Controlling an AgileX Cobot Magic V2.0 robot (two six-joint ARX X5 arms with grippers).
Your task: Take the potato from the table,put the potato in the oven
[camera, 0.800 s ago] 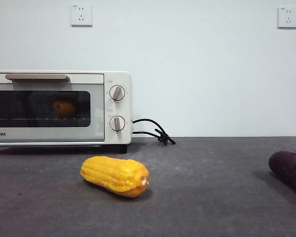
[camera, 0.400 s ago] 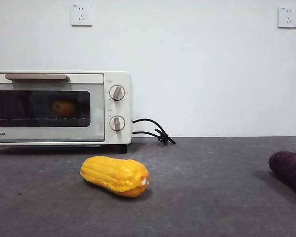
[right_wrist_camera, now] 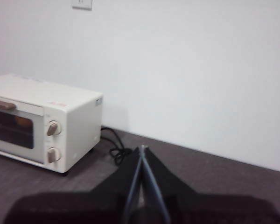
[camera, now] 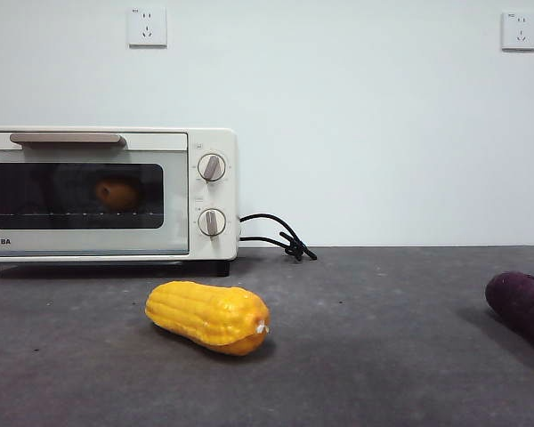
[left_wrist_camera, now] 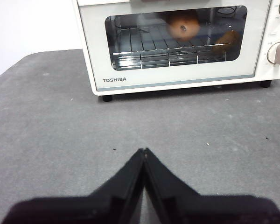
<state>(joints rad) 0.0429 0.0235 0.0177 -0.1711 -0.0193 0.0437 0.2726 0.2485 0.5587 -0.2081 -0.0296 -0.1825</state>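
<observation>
Dark grey matte table (camera: pixel 383 356) is potato-free: small orange-brown potato (left_wrist_camera: pixel 183 24) sits behind cream-white oven (camera: pixel 205 142) door, so both grippers, left (left_wrist_camera: pixel 143 151) and right (right_wrist_camera: pixel 141 149), are closed and empty.

left gripper (left_wrist_camera: pixel 143 151) hangs before the oven (left_wrist_camera: pixel 177 77), jaws pressed together; right gripper (right_wrist_camera: pixel 142 149) likewise closed, off beside it.
</observation>
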